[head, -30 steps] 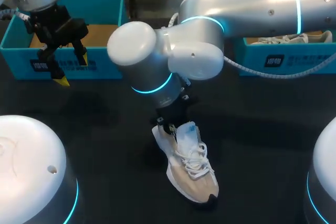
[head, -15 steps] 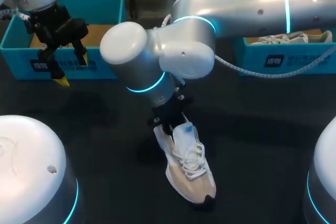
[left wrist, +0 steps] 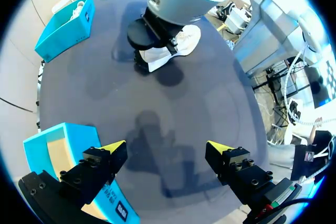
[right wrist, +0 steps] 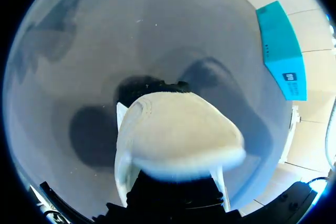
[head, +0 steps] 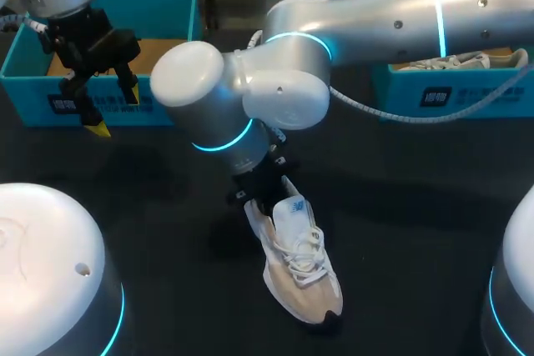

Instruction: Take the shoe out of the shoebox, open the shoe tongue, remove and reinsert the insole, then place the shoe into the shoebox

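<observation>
A cream and white laced shoe [head: 300, 268] lies on the dark table in the middle, its tongue [head: 292, 213] raised. My right arm reaches in from the right, and its gripper [head: 255, 194] is down at the shoe's heel end. In the right wrist view the cream shoe [right wrist: 178, 135] fills the space just ahead of the gripper and hides its fingertips. The gripper is shut on the shoe's heel end. My left gripper [head: 107, 114] [left wrist: 167, 146] hangs open and empty by the left blue shoebox [head: 158, 14] [left wrist: 47, 150], far from the shoe [left wrist: 178, 45].
A second blue box [head: 450, 89] [left wrist: 65, 24] at the back right holds another pale shoe [head: 459, 62]. The white bases of my arms [head: 50, 264] stand at the near corners. Dark table surface [head: 167, 289] lies around the shoe.
My right arm has swung a little to the left, and the shoe's heel end has shifted slightly left with it. The left arm has not moved.
</observation>
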Robot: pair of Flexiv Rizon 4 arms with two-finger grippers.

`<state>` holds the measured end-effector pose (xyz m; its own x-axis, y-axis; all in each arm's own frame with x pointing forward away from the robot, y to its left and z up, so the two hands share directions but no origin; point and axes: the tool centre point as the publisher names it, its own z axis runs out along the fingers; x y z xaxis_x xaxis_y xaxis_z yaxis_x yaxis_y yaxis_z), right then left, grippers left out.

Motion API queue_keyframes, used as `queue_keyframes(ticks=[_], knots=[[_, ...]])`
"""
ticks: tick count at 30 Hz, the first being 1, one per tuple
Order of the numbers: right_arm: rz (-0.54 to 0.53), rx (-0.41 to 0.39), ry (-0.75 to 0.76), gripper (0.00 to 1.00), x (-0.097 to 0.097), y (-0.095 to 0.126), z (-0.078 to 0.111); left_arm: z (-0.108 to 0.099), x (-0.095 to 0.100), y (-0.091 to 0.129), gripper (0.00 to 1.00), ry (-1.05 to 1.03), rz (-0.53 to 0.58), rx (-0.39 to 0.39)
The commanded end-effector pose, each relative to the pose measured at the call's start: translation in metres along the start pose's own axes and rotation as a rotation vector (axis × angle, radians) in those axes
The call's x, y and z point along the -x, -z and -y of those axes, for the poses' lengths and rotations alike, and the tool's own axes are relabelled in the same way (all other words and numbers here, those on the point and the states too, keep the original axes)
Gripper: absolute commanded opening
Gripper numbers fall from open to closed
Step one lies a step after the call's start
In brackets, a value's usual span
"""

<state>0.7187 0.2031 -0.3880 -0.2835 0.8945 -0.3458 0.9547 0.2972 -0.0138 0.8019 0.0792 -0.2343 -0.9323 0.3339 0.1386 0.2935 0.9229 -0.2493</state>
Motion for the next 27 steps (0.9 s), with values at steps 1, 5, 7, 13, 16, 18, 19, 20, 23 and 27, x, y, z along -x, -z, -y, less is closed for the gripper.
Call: queue_keyframes(ticks=[1,5,7,13,16,18,19,20,23,27], knots=[[0.033,0.038,-0.005,0.0,0.004,0.027,0.009,0.0,-0.001,0.0,1.0,-0.001,0.001,0.004],[-0.005,0.031,-0.012,0.0,0.01,0.025,0.008,0.0,-0.001,0.0,1.0,-0.001,0.001,0.004],[-0.037,0.014,-0.003,0.0,0.007,0.021,0.006,0.0,-0.001,0.0,1.0,-0.001,0.001,0.004],[-0.128,-0.021,0.017,0.0,-0.006,0.003,0.0,0.0,-0.001,0.0,1.0,-0.001,0.001,0.004],[-0.16,-0.043,0.011,0.0,-0.01,-0.007,0.002,0.0,-0.001,0.0,1.0,-0.001,0.001,0.004],[-0.172,-0.064,0.01,0.0,-0.012,-0.01,0.002,0.0,-0.001,0.0,1.0,-0.001,0.001,0.004],[-0.173,-0.056,0.009,0.0,-0.013,-0.009,0.003,0.0,-0.001,0.0,1.0,-0.001,0.001,0.004],[-0.166,-0.047,0.006,0.0,-0.014,-0.005,0.005,0.0,-0.001,0.0,1.0,-0.001,0.001,0.004],[-0.112,-0.037,-0.004,0.0,-0.011,0.012,0.008,0.0,-0.001,0.0,1.0,-0.001,0.001,0.004],[-0.009,-0.033,-0.005,0.0,-0.004,0.035,0.011,0.0,-0.001,0.0,1.0,-0.001,0.001,0.004]])
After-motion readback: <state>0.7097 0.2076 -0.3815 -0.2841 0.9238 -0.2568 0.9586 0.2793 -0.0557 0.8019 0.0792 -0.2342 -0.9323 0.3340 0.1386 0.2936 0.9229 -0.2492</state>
